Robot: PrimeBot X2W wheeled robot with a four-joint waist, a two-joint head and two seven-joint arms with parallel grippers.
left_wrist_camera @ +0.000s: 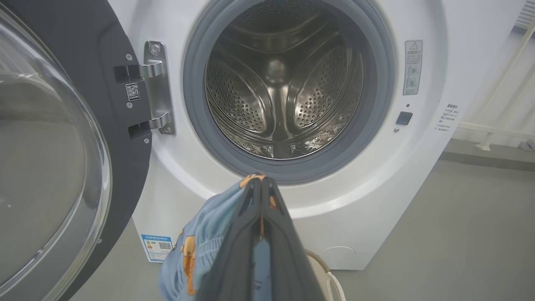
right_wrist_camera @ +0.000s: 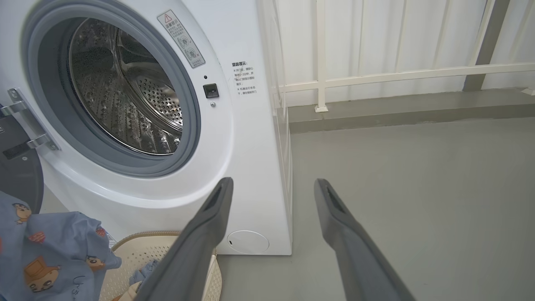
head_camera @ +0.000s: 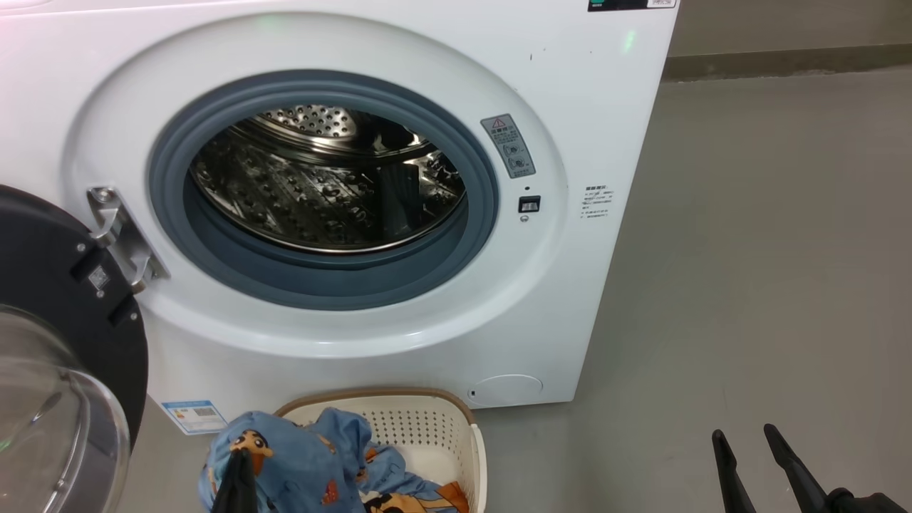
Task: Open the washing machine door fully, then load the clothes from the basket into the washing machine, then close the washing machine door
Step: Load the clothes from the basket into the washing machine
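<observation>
1. Pinching the clothes (left_wrist_camera: 196, 251), the left gripper (left_wrist_camera: 261, 182) is clamped on blue fabric bunched over the basket (head_camera: 427, 420).
2. The right gripper (head_camera: 744, 436) stands spread and empty, well right of the basket.
3. The washing machine door (head_camera: 50, 271) hangs open at left.

A: Where's the door (head_camera: 43, 271)?
B: Left edge of the frame, hinged to the washer (head_camera: 605, 107).
A: The basket (head_camera: 434, 427)?
B: Bottom centre, before the washer, clothes (head_camera: 306, 456) in its near part. Floor (head_camera: 748, 249) lies right of both.
</observation>
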